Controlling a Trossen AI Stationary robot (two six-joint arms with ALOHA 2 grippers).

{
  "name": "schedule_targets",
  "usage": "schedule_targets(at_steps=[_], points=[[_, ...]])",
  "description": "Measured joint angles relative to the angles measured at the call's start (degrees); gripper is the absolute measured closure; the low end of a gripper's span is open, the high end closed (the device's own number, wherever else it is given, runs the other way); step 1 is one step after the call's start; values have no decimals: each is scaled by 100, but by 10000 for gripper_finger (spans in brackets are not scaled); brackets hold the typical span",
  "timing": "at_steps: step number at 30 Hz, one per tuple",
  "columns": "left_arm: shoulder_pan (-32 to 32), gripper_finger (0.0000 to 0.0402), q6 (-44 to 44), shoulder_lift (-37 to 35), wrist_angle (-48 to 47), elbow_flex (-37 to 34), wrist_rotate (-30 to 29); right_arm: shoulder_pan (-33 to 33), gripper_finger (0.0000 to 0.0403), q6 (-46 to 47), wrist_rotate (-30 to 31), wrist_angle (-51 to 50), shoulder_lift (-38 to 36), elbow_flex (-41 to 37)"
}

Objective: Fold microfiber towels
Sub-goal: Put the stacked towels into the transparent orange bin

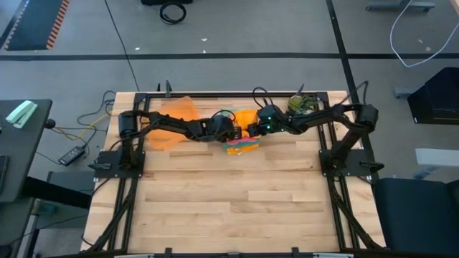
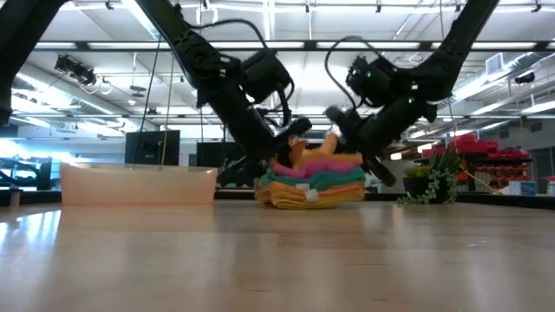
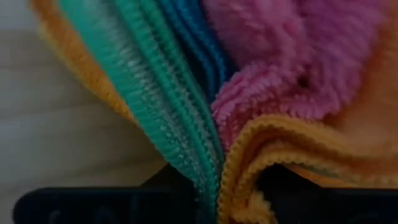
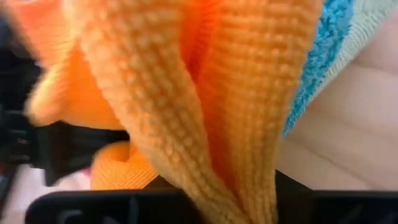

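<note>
Wooden table (image 1: 237, 201), towel stack (image 2: 314, 184), both tools' tips buried in cloth

Bright overhead strip lights (image 2: 364, 65) behind me, glare streaks on the table (image 2: 130, 230). My wrist views sit too close: towels (image 3: 186, 93) soft, blurred at edges. High view even, shadows faint.

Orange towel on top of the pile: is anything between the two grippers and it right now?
Nothing visible. The right gripper has folds of the orange towel running between its fingers. The left gripper is pressed into the towel pile's edge, with orange and green layers between its fingers.
</note>
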Motion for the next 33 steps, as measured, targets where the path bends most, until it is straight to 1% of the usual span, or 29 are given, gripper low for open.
schedule_targets(at_steps=[4, 8, 12, 16, 19, 22, 24, 26, 28, 33], points=[[-42, 321, 286, -364, -35, -5, -240, 11, 345, 7, 33, 43, -470, 0], [-148, 321, 642, -808, -146, 1, -662, 100, 345, 16, 246, 61, -978, 1], [-246, 321, 1045, -1320, -323, 6, -912, 229, 345, 35, 488, 99, -1449, 24], [-310, 321, 1133, -1820, -827, 21, -1139, 488, 345, 43, 728, 67, -1481, 432], [-418, 321, 1248, -2159, -1433, 21, -1521, 714, 345, -92, 839, 55, -1083, 1085], [-557, 321, 1175, -2505, -2303, 21, -2046, 875, 345, -259, 838, -76, -407, 1941], [-640, 321, 897, -2738, -3009, 21, -2346, 900, 345, -381, 798, -406, 86, 2581], [-718, 321, 652, -2978, -3750, 21, -2679, 898, 345, -507, 643, -526, 559, 3143], [-784, 321, 295, -3218, -4554, 21, -2955, 900, 345, -578, 506, -548, 1003, 3686], [-852, 321, -330, -3668, -6173, 25, -3602, 878, 345, -662, 129, -516, 2088, 5110]])
